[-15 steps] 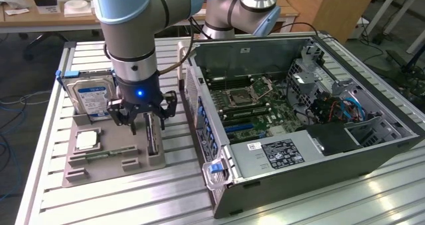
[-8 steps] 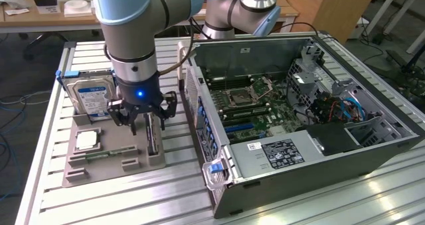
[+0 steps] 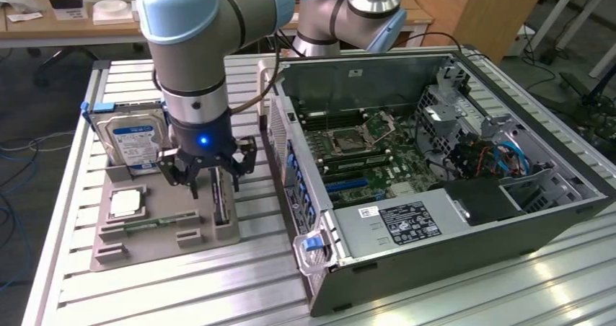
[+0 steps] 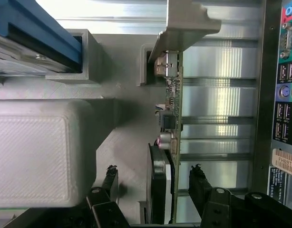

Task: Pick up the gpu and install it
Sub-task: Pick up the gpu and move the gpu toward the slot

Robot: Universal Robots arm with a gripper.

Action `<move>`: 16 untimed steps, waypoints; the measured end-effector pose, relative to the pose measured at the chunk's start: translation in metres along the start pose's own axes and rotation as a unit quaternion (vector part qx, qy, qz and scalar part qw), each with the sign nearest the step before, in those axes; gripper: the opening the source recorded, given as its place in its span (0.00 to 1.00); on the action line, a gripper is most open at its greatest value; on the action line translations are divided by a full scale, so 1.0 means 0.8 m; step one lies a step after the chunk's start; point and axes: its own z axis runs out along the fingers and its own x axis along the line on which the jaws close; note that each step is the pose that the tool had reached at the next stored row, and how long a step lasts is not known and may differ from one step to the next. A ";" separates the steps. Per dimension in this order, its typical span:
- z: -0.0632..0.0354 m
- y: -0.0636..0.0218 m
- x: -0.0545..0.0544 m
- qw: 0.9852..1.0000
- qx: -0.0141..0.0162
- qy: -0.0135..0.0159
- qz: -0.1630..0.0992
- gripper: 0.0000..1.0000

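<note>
The gpu (image 3: pixel 221 205) stands on its long edge in a slot of a gray holder (image 3: pixel 144 252), on the side of the holder nearest the computer case (image 3: pixel 462 218). In the wrist view the gpu (image 4: pixel 173 118) shows edge-on as a thin green board with small parts along it and a silvery bracket (image 4: pixel 184 23) at one end.

The jaws are released and spread wide. They hang low over the card with one on each side of it, and a gap shows between each tip and the board, so nothing is grasped. The arm (image 3: pixel 198 66) comes down on them from straight above.

On the same holder a hard drive (image 3: pixel 135 142) with a blue-white label stands upright behind the card, and a processor chip (image 3: pixel 127 203) lies flat and a narrow memory stick (image 3: pixel 154 226) stands on its long edge beside it. The holder rests on a slatted metal desk (image 3: pixel 192 293). The case lies open on the exterior view's right, showing its motherboard (image 3: pixel 356 146) and a power supply (image 3: pixel 405 221).
</note>
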 end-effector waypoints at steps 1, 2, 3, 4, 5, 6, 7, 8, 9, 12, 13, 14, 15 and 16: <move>0.000 0.000 0.000 1.000 0.000 0.000 0.004 0.71; 0.000 0.000 0.000 1.000 0.000 0.000 0.007 0.71; 0.000 0.000 0.000 1.000 0.000 0.000 0.008 0.71; 0.000 0.000 0.000 1.000 0.000 0.000 0.008 0.71; 0.000 0.000 0.000 1.000 0.000 0.000 0.008 0.71; 0.001 0.000 0.000 1.000 0.000 0.000 0.008 0.71; 0.001 0.000 0.000 1.000 0.000 0.000 0.008 0.71; 0.001 0.000 0.000 1.000 0.000 0.000 0.008 0.71; 0.001 0.000 0.000 1.000 0.000 0.000 0.008 0.71; 0.001 0.000 0.000 1.000 0.000 0.000 0.008 0.63; 0.001 0.000 0.000 1.000 0.000 0.000 0.008 0.63; 0.001 0.000 0.000 1.000 0.000 0.000 0.008 0.56; 0.001 0.000 0.000 1.000 0.000 0.000 0.008 0.56; 0.001 0.000 0.000 1.000 0.000 0.000 0.008 0.56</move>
